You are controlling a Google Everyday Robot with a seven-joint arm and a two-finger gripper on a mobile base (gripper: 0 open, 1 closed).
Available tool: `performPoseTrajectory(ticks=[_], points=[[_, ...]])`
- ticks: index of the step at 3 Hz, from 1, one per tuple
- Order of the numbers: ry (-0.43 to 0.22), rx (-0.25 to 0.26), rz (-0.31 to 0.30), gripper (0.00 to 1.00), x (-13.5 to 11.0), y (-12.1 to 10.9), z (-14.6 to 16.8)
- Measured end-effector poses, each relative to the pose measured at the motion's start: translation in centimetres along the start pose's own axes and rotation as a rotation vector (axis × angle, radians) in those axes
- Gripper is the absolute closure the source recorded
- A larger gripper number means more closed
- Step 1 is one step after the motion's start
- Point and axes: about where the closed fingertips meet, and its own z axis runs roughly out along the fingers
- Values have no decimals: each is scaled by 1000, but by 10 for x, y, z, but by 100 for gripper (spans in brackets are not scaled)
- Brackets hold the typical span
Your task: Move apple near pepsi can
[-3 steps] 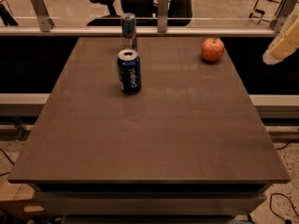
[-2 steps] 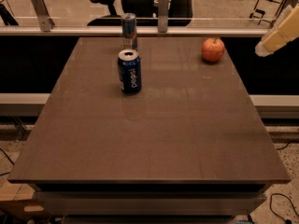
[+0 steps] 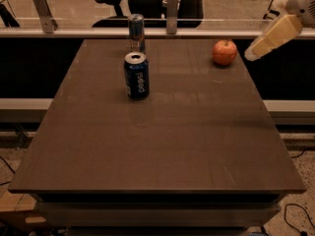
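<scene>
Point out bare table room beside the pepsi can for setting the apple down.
Bare: the stretch from the pepsi can right to the apple, the strip from it to the left edge of the table, and the whole front half. Tight only behind it, where the slim can stands. The claw hangs just right of the apple.

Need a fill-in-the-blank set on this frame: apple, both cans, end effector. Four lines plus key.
1. In the camera view, the apple lies near the far ____ corner of the table.
2. The pepsi can stands ____ on its base.
3. The slim can stands just ____ the pepsi can, by the far edge.
4. The end effector hangs at the upper right, in the air, nearest the ____.

Missing words: right; upright; behind; apple.
</scene>
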Motion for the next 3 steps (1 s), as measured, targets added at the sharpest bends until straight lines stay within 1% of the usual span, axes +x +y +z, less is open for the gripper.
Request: performPoseTrajectory(ticks=[1,2,3], points=[[-13,-2,71,0,7,-16,43],[-14,-2,72,0,7,-17,44],[-16,-3,89,0,6,-16,46]])
